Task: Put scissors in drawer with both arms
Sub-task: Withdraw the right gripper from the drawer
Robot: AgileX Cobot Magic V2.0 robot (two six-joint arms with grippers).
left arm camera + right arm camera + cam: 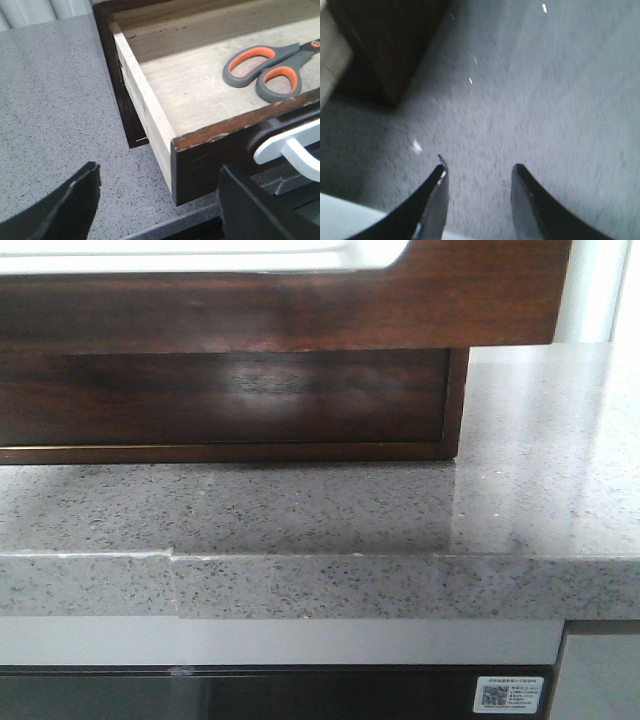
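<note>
The drawer [450,300] is a glossy dark red-brown wooden front with a white rounded area [200,255] along its upper edge. In the left wrist view the drawer [200,150] stands pulled out over the counter. Scissors [265,67] with grey and orange handles lie inside on its pale bottom. My left gripper [160,170] is open, its fingers [65,205] wide apart on either side of the drawer's front corner, not touching it. My right gripper [479,167] is open and empty over the grey counter, beside a dark drawer corner [390,50]. No gripper shows in the front view.
A white handle [287,145] sticks out from the drawer front. The grey speckled stone counter [300,510] runs under the drawer and continues level at the right [560,410]. Its front edge [300,585] has a seam. A dark cabinet front [300,695] lies below.
</note>
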